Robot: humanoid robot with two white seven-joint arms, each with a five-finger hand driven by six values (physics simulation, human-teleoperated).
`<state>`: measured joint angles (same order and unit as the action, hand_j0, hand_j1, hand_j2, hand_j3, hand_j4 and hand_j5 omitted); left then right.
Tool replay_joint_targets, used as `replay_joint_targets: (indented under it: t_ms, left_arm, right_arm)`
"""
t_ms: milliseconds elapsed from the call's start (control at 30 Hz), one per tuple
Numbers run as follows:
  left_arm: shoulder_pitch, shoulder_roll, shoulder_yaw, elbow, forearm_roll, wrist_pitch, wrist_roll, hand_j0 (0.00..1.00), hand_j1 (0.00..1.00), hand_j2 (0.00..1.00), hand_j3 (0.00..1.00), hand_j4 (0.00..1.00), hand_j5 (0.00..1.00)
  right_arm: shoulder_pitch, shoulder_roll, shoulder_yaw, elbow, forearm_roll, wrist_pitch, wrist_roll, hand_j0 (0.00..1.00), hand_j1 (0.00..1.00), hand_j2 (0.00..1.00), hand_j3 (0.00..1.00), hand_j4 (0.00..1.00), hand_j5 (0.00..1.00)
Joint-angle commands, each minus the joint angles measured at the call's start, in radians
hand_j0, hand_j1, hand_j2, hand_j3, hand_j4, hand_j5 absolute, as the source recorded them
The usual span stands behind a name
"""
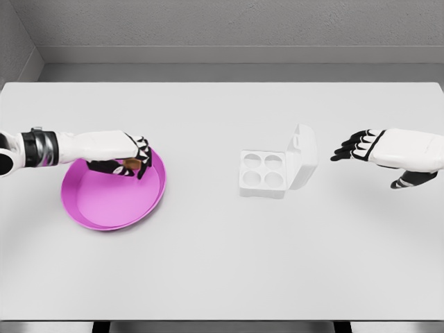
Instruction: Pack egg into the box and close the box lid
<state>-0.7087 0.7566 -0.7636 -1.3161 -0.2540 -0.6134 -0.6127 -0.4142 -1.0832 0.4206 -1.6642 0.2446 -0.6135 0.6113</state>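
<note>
Task at an early stage. Box (263,171) sits mid-counter, lid up at its 3 o'clock side, all four cups empty. Egg (130,164) is over the pink plate (104,208), toward the plate's 12 o'clock. Left hand (125,156): fingers curled narrow around the egg, apparently gripping it. Right hand (374,149): fingers spread, holding nothing, at 3 o'clock of the box. Remaining: carry, place, close the lid.

Table (222,263): smooth, matt, pale grey-white, no grain. Pink bowl (104,205): smooth plastic look, slight sheen at rim. Egg box (267,173): white, matt, moulded plastic or pulp, can't tell. My left hand (125,156): glossy white shell, black matt fingers (142,163); egg (130,164) brown, dull.
</note>
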Motion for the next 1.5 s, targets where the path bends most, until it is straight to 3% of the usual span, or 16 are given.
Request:
replay_joint_targets:
  t_ms: [0, 400, 733, 833, 933, 1067, 1467]
  left_arm:
    - [-0.002, 0.003, 0.001, -0.034, 0.010, 0.003, 0.002, 0.29, 0.29, 0.29, 0.29, 0.29, 0.29]
    - [-0.054, -0.094, -0.026, -0.060, 0.005, 0.003, 0.002, 0.29, 0.29, 0.29, 0.29, 0.29, 0.29]
    - [-0.129, -0.235, -0.118, -0.048, -0.022, 0.003, 0.002, 0.29, 0.29, 0.29, 0.29, 0.29, 0.29]
    - [-0.166, -0.286, -0.155, -0.018, -0.022, 0.003, 0.002, 0.29, 0.29, 0.29, 0.29, 0.29, 0.29]
    - [-0.189, -0.375, -0.165, 0.104, -0.036, 0.003, 0.002, 0.29, 0.29, 0.29, 0.29, 0.29, 0.29]
    - [-0.198, -0.453, -0.165, 0.176, -0.065, 0.003, 0.002, 0.29, 0.29, 0.29, 0.29, 0.29, 0.29]
    - [-0.198, -0.508, -0.165, 0.184, -0.088, 0.003, 0.002, 0.29, 0.29, 0.29, 0.29, 0.29, 0.29]
  right_arm:
    - [0.000, -0.001, 0.000, -0.002, -0.005, 0.003, 0.000, 1.00, 1.00, 1.00, 1.00, 1.00, 1.00]
    - [0.000, 0.000, 0.000, -0.002, -0.005, 0.003, 0.000, 1.00, 1.00, 1.00, 1.00, 1.00, 1.00]
    - [0.000, 0.000, 0.000, -0.002, -0.005, 0.003, 0.000, 1.00, 1.00, 1.00, 1.00, 1.00, 1.00]
    - [0.000, 0.000, 0.000, -0.002, -0.005, 0.003, 0.000, 1.00, 1.00, 1.00, 1.00, 1.00, 1.00]
    - [0.000, 0.000, 0.000, -0.002, -0.005, 0.003, 0.000, 1.00, 1.00, 1.00, 1.00, 1.00, 1.00]
    - [0.000, -0.001, 0.000, -0.003, -0.005, 0.003, 0.000, 1.00, 1.00, 1.00, 1.00, 1.00, 1.00]
    - [-0.002, -0.004, -0.002, -0.006, -0.005, 0.003, 0.000, 1.00, 1.00, 1.00, 1.00, 1.00, 1.00]
